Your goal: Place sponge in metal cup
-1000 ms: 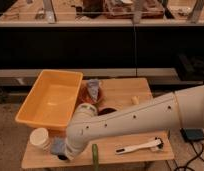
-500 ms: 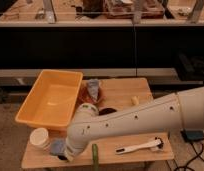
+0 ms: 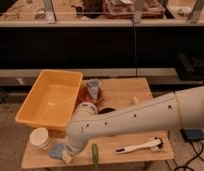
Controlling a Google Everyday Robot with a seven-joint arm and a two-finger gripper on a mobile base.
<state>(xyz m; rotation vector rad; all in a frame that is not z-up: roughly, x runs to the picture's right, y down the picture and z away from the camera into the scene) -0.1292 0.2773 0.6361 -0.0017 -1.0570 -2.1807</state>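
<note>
Blue-grey on top with a yellowish edge below, the sponge (image 3: 59,150) sits at the front left of the wooden table (image 3: 120,95), tilted slightly, at the very end of the white arm (image 3: 140,117). The gripper (image 3: 65,151) is up above the table, but the bulk of the arm covers it, so I cannot tell whether its claw is spread or pinching the pad.

Just beside the sponge, to its left, stands a white round container (image 3: 40,138). Behind both lies a large yellow tray (image 3: 70,77), taking up the left half of the table. The metal cup (image 3: 93,89) stands well apart from the sponge, farther back near the middle of the table, just right of the tray's far corner; it seems to be touching a dark brown bowl (image 3: 107,110) that peeks out from behind the arm.

To the right of the sponge, a thin green stick (image 3: 95,155) pokes over the table's front edge. Farther right lies a white brush (image 3: 140,146) with a dark tip. A small pale piece (image 3: 136,100) rests near the table's right side.
</note>
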